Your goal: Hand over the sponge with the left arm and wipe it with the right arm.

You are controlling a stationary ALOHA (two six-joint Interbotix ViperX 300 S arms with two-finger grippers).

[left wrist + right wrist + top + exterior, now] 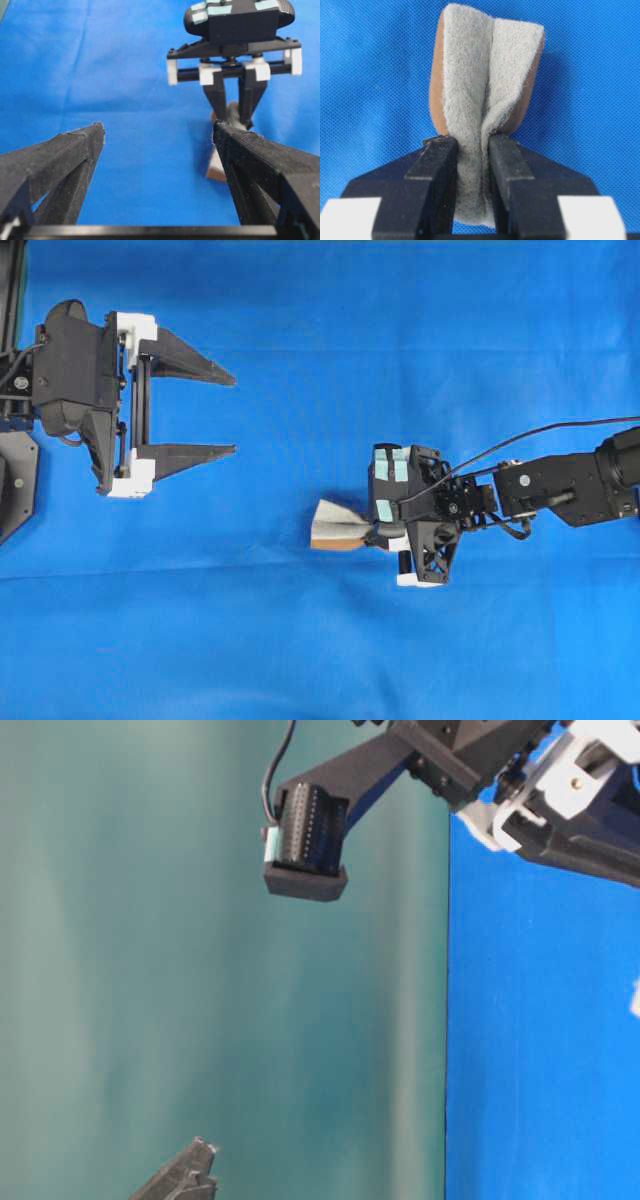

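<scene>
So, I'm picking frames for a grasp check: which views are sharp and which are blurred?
Right wrist: sharp on the pinched sponge. Overhead: evenly lit, crisp. Left wrist: near fingers soft, right gripper fairly clear. Table-level: hazy and blurred.

We see bright, even light with soft shadows. The two near black pointed fingers [60, 165] blur; the table-level view looks hazy.
</scene>
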